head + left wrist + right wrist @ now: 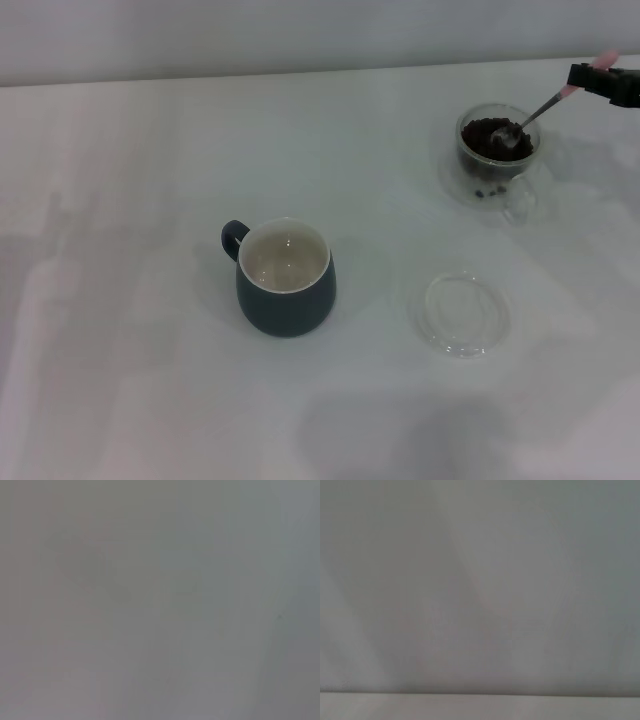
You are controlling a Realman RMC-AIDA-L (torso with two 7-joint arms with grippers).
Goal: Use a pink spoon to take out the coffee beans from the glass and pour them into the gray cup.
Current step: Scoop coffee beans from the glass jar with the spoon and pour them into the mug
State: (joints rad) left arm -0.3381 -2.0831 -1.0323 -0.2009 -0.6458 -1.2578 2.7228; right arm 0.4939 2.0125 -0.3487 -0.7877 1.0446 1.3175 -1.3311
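On the white table (130, 380), left of centre in the head view, the gray cup (286, 280) is seen standing upright, its loop handle turned toward the far left and its cream-white inside bare. To its right and slightly nearer, a flat clear glass saucer (464, 312) lies on the tabletop, well apart from the cup. Farther back on the right, the glass (497, 155) is set upright with its clear handle pointing toward the near side; the coffee beans (487, 136) are heaped inside it. The metal bowl of the pink spoon (540, 108) is dipped into the top of that heap, and the neck rises at a slant toward the right edge, where the pale pink handle is pinched by the right gripper (603, 80), only a dark part of which is visible. Nothing of the left gripper is seen in any view, and only blank pale surface is shown by both wrist views.
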